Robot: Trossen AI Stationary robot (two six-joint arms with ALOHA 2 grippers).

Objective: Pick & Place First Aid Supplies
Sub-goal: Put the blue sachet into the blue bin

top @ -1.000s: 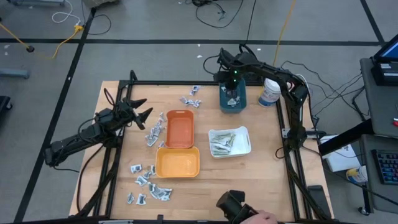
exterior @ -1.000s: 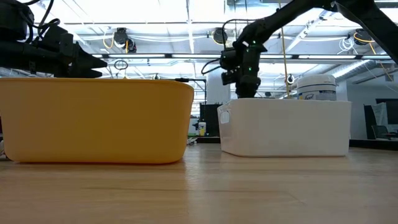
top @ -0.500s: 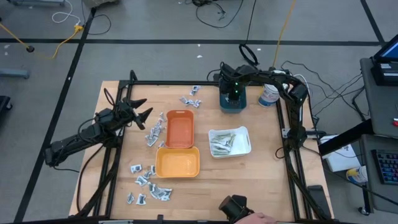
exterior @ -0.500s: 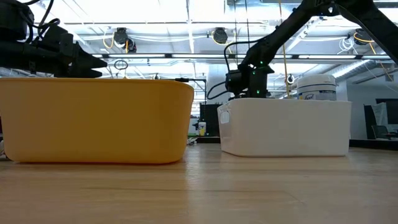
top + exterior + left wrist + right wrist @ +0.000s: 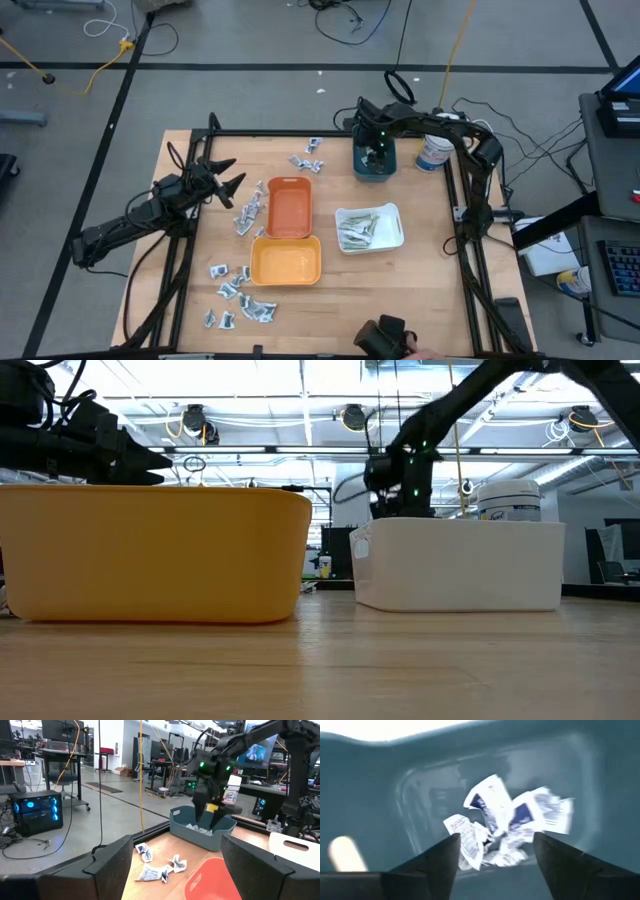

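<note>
right tool (image 5: 492, 857) open over blurred sachets (image 5: 507, 822); teal tray (image 5: 374, 162) floor mostly hidden.

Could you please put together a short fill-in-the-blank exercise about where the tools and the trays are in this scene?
1. The right tool hangs over the ____ tray, its fingers apart.
2. The sachets inside that tray are white with ____ marks.
3. The slim green-white strips lie in the ____ tray.
4. The left tool waits with nothing between its ____ fingers.

Missing words: teal; blue; white; open
</note>
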